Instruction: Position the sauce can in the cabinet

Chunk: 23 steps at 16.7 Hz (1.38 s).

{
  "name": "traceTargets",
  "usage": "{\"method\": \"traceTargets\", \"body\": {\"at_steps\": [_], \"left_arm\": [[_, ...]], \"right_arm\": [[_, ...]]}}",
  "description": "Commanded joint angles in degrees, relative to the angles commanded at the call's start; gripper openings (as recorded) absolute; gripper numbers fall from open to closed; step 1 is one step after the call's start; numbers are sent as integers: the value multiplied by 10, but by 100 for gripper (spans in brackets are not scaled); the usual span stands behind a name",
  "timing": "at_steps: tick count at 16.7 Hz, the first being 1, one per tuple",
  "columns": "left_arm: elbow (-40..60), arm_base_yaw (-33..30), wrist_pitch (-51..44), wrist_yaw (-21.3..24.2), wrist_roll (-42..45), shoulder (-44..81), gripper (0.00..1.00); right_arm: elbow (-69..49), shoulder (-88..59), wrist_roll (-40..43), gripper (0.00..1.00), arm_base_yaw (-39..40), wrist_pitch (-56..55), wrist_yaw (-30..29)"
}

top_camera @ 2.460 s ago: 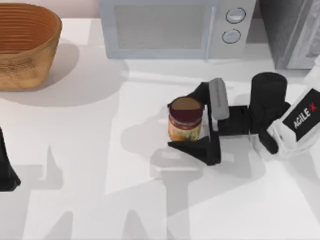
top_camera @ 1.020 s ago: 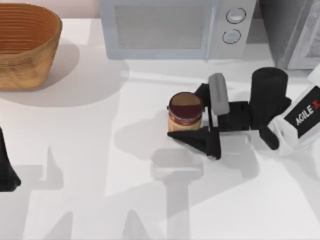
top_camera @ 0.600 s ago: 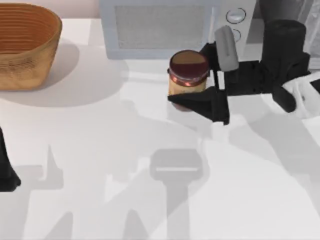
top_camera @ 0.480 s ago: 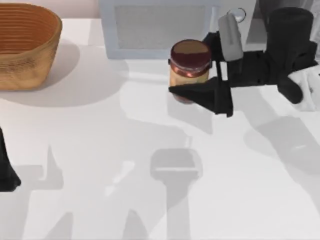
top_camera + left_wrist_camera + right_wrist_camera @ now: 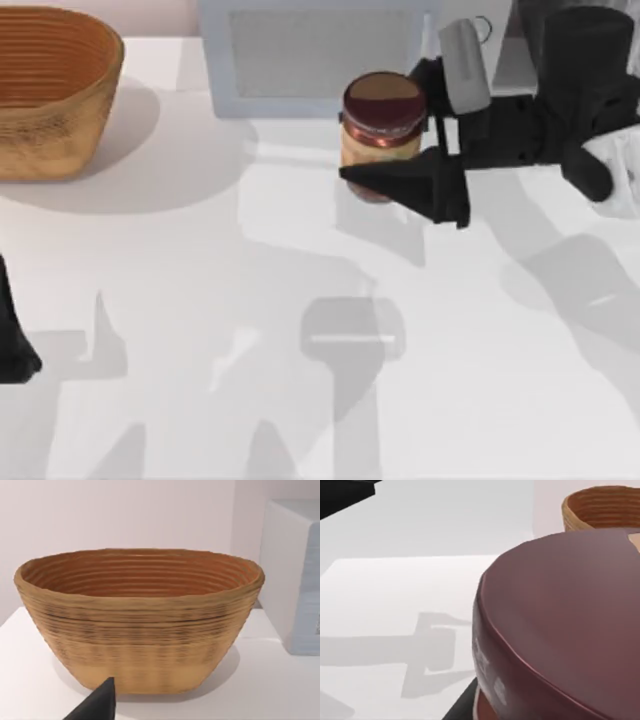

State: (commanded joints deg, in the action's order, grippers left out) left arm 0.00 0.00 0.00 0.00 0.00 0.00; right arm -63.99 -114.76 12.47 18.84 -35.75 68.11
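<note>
Left tool [image 5: 12,345]: parked at the worktop's left edge, near side; finger state cannot be told.

Worktop [image 5: 200,300]: pale; a detached shadow lies on the near middle.

Sauce can [image 5: 381,130]: pinched between the fingers of the right tool [image 5: 400,135], upright. Since a moment ago it has left the worktop's middle and risen toward the far edge; it now hangs in front of the microwave [image 5: 330,50]. Judged: grasp secure, lift done, carry begun.

Basket [image 5: 50,90]: far left corner, untouched.

Cabinet [image 5: 535,15]: far right corner, mostly behind the right arm. Judged: the can has yet to travel rightward into it.
</note>
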Motion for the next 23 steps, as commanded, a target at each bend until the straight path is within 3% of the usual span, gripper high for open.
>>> {"method": "traceTargets", "body": {"at_steps": [3,7,13,17,23], "left_arm": [[0,0,0,0,0,0,100],[0,0,0,0,0,0,100],[0,0,0,0,0,0,100],[0,0,0,0,0,0,100],[0,0,0,0,0,0,100]], "right_arm": [[47,39,-22,0,-11,38,-37],[146,169,-41,0,-35,90,-128],[276,454,-56,0,-78,154,-288],[320,650,-61,0,-105,173,-360],[494,990,-97,0,-144,254,-550]]}}
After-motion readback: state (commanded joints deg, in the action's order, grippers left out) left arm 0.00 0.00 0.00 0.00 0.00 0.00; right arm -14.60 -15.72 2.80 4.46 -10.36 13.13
